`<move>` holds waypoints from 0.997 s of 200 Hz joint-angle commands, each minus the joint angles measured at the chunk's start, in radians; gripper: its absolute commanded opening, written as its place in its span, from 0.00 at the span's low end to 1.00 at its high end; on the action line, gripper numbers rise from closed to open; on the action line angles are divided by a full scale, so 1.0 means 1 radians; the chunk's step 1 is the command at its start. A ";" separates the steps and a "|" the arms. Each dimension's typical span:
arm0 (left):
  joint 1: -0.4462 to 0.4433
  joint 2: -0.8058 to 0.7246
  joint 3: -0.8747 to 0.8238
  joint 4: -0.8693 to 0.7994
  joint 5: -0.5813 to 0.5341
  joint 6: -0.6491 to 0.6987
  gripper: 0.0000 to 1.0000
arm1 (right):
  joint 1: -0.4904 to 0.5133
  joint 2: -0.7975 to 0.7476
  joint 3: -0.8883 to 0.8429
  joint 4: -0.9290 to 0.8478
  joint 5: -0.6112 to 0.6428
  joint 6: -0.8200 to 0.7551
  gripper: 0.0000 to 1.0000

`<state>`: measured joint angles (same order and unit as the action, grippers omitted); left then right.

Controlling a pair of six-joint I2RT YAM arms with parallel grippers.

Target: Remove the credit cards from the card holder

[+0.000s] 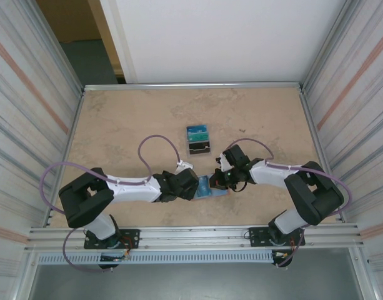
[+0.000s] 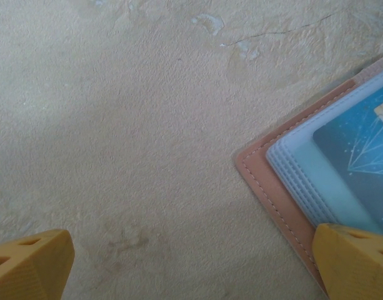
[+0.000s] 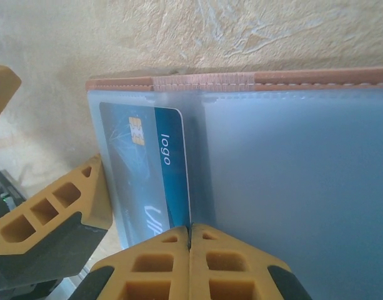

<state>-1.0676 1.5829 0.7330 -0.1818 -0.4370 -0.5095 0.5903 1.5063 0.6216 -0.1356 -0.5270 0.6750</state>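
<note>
The card holder lies open on the table between my two grippers, with a salmon-pink stitched rim and pale blue-grey sleeves inside. A blue credit card with a chip and white lettering sticks partly out of a sleeve. My right gripper is shut on that card's long edge, its fingertips pressed together. My left gripper stands wide open over the table. One of its yellow fingers sits over the card holder's corner, beside the credit card. From above, the left gripper and right gripper flank the holder.
A dark tiered stand showing teal cards sits just behind the grippers at mid-table. Metal rails edge the table, and corrugated walls close it in left and right. The left gripper's yellow fingers stand close beside the card holder in the right wrist view.
</note>
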 commanded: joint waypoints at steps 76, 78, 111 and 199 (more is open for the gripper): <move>0.015 -0.022 -0.016 -0.039 -0.013 0.033 0.99 | -0.020 -0.033 0.072 -0.189 0.111 -0.086 0.00; 0.015 -0.025 -0.015 -0.040 -0.014 0.034 0.98 | -0.020 -0.035 0.072 -0.192 0.111 -0.087 0.00; 0.016 -0.066 0.001 -0.055 -0.028 0.064 0.99 | -0.024 -0.050 0.075 -0.210 0.128 -0.096 0.00; 0.008 -0.032 0.085 0.032 0.042 0.172 0.99 | -0.026 -0.051 0.073 -0.207 0.117 -0.095 0.00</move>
<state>-1.0595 1.5185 0.7696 -0.1909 -0.4240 -0.3828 0.5690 1.4651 0.6773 -0.3122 -0.4221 0.5938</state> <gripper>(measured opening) 0.986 0.055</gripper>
